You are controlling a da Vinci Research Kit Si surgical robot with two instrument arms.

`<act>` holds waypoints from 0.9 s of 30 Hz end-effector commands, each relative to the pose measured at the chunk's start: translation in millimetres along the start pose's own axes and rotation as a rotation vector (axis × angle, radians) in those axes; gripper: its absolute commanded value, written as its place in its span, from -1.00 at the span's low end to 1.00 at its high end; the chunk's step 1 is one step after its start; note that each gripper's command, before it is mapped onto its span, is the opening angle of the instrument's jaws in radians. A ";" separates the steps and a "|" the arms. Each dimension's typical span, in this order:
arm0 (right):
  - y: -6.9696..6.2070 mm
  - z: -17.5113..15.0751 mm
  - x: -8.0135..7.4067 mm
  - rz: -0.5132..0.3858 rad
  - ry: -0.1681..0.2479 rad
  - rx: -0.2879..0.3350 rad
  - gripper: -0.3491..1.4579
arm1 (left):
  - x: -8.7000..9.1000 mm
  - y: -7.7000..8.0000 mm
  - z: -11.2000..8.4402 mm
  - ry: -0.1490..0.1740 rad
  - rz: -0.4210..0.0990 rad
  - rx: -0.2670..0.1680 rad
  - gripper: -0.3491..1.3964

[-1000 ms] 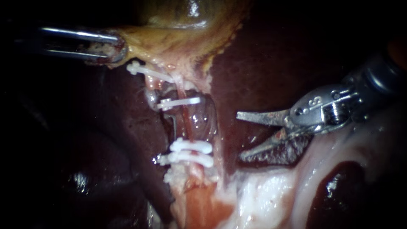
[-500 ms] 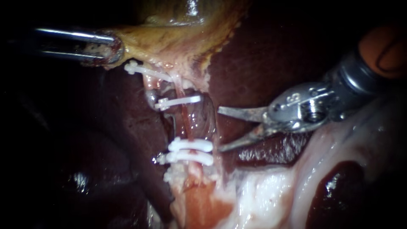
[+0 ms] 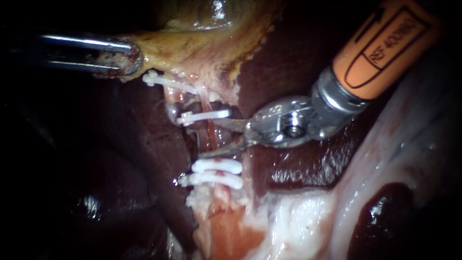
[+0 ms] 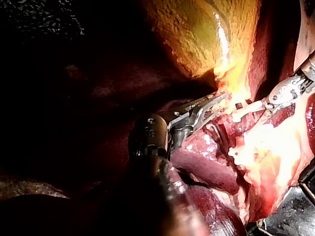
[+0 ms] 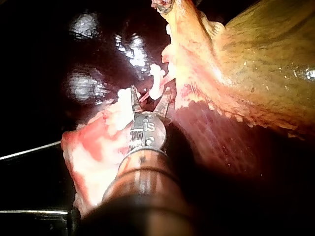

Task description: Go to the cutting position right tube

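Mid-frame, the right instrument's hand [image 3: 210, 139], steel blades open and empty, straddles the pink right tube [image 3: 211, 131] between white plastic clips [image 3: 216, 166]. Positioning looks nearly done. Upper left, the left instrument's hand [image 3: 122, 58] clamps the yellowish gallbladder [image 3: 192, 43].

Pretty clearly a surgical training lab from where I'm standing: a dark red liver [image 3: 293, 62] and yellow-green gallbladder [image 3: 192, 45] lying lit up bright and close, white clips [image 3: 216, 166] across a pink tube [image 3: 211, 140], and the slim metal left instrument [image 3: 122, 58] and right instrument [image 5: 150, 98] reaching in, everything around them black.
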 end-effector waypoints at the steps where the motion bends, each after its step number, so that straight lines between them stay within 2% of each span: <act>1: 0.2 0.4 0.2 0.007 0.015 0.004 0.99 | 0.0 0.0 0.0 0.000 0.000 0.000 -1.00; 6: 0.8 1.8 0.9 0.032 0.056 0.041 0.99 | 0.0 0.0 0.0 0.000 0.000 0.000 -1.00; 12: 0.2 2.3 1.6 0.042 0.094 0.096 0.99 | 0.0 0.1 0.1 0.000 0.000 0.001 -1.00; 21: -3.3 1.7 3.2 0.054 0.157 0.218 0.99 | 0.0 0.1 0.1 0.000 0.000 0.001 -1.00; 27: -4.8 0.9 4.3 0.058 0.184 0.271 0.99 | 0.0 0.1 0.1 0.000 0.000 0.001 -1.00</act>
